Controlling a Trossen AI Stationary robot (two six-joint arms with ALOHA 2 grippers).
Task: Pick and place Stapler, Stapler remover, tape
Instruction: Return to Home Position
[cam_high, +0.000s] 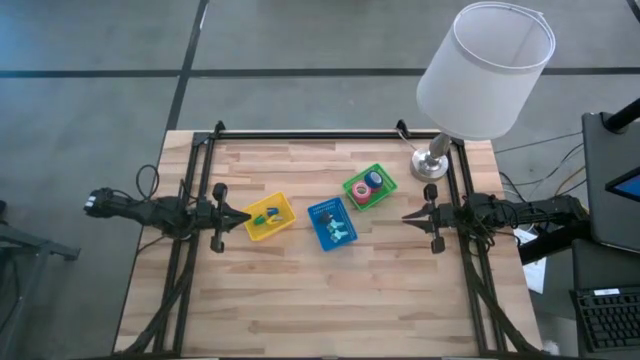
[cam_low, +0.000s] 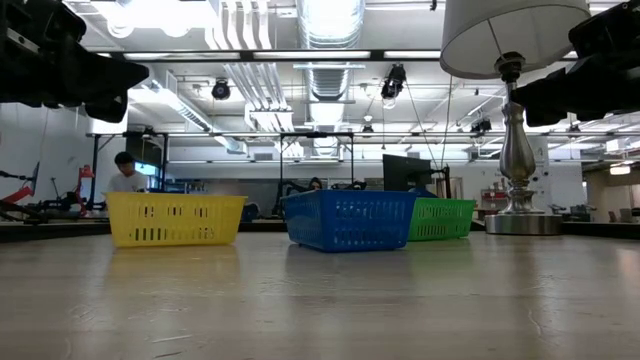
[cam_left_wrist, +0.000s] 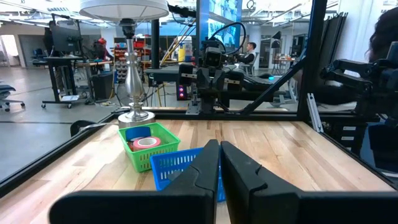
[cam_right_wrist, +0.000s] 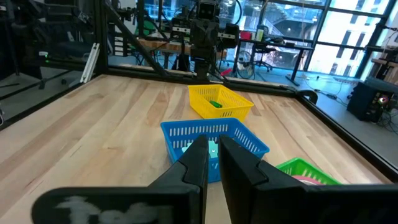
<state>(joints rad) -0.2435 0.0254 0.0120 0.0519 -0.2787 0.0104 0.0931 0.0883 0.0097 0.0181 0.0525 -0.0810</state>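
Note:
Three small plastic bins stand mid-table: a yellow bin with small green and blue items, a blue bin with pale teal items, and a green bin holding the tape rolls, pink and blue. In the left wrist view the tape rolls lie flat in the green bin. My left gripper hovers shut at the yellow bin's left side, above the table. My right gripper hovers shut to the right of the blue bin, fingers pointing at it. Which items are the stapler and the remover cannot be told.
A table lamp with a white shade stands on its metal base at the far right corner, close to the green bin. A black frame rail runs along the far edge. Bare wood fills the near half.

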